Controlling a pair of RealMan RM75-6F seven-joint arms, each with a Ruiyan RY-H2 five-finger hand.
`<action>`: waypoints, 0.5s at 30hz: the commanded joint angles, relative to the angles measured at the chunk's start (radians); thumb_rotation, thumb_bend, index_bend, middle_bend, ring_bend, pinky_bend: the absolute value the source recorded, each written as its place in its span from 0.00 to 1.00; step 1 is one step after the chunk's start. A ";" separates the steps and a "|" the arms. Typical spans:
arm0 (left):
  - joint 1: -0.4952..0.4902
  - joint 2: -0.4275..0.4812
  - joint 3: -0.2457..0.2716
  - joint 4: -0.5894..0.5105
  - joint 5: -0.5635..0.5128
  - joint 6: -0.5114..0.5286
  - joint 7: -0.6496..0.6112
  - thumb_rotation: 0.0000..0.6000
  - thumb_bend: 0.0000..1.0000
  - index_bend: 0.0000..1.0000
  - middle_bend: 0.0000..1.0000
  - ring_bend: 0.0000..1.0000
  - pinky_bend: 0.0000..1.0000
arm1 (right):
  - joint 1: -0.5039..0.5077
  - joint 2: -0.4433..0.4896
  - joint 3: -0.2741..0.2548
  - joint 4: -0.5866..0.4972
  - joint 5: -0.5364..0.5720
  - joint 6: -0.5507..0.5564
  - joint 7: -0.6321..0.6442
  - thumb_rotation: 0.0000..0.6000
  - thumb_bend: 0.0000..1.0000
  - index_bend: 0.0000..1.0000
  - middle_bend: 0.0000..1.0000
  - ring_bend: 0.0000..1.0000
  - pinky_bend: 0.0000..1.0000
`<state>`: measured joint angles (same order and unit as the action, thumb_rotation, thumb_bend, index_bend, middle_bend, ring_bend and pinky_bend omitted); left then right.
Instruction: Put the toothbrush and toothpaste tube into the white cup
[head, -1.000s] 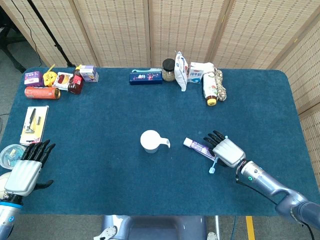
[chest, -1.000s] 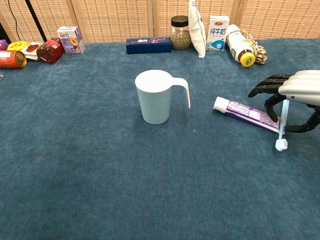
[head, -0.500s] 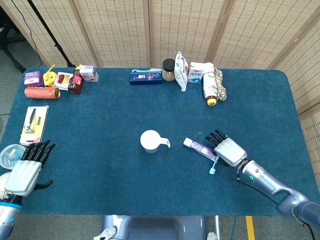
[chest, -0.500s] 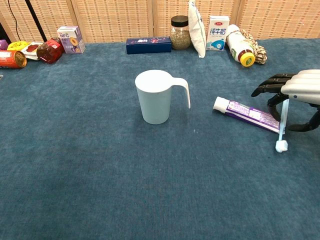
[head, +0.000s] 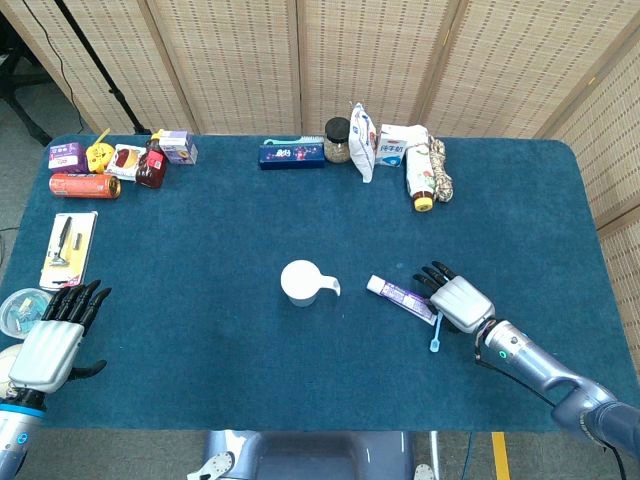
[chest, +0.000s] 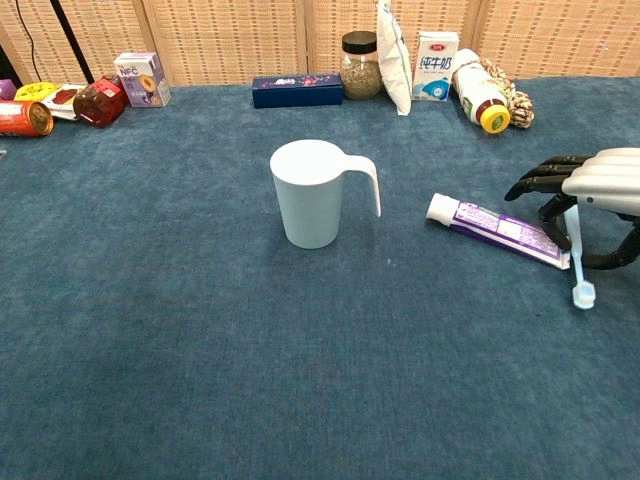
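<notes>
The white cup (head: 300, 282) (chest: 312, 195) stands upright at the table's middle, handle pointing right. To its right lies the purple-and-white toothpaste tube (head: 398, 295) (chest: 497, 230), flat on the cloth with its cap toward the cup. My right hand (head: 460, 300) (chest: 600, 180) hovers over the tube's far end and pinches the light-blue toothbrush (head: 437, 332) (chest: 578, 265), which hangs down with its head just above the cloth. My left hand (head: 50, 345) hovers over the table's front left corner with fingers spread, holding nothing; the chest view does not show it.
Along the back edge stand a dark blue box (head: 291, 153), a jar (head: 337, 140), a white pouch (head: 362, 128), a milk carton (head: 391, 145) and a bottle (head: 423, 178). Cans and small boxes (head: 110, 165) crowd the back left corner. A razor pack (head: 68, 248) lies at left.
The toothbrush has turned in my right hand: its head swung toward the right and nearer the front edge. The hand itself drifted slightly right. The left hand, cup and tube stayed still.
</notes>
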<state>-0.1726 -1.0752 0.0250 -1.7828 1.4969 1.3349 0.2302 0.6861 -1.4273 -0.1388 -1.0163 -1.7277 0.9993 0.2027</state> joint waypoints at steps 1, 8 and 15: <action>0.000 0.000 0.000 0.000 0.000 -0.001 0.000 1.00 0.06 0.00 0.00 0.00 0.00 | 0.001 -0.004 -0.002 0.005 -0.001 -0.001 0.005 1.00 0.35 0.55 0.11 0.00 0.00; -0.002 0.001 -0.001 0.000 -0.003 -0.003 -0.002 1.00 0.06 0.00 0.00 0.00 0.00 | -0.004 -0.003 0.014 0.006 0.001 0.038 0.024 1.00 0.35 0.56 0.13 0.00 0.00; -0.001 0.006 0.002 -0.001 0.005 -0.001 -0.012 1.00 0.06 0.00 0.00 0.00 0.00 | -0.012 0.026 0.034 -0.032 0.009 0.084 0.020 1.00 0.35 0.59 0.15 0.00 0.00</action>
<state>-0.1733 -1.0693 0.0268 -1.7840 1.5017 1.3339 0.2189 0.6753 -1.4063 -0.1079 -1.0423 -1.7214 1.0795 0.2222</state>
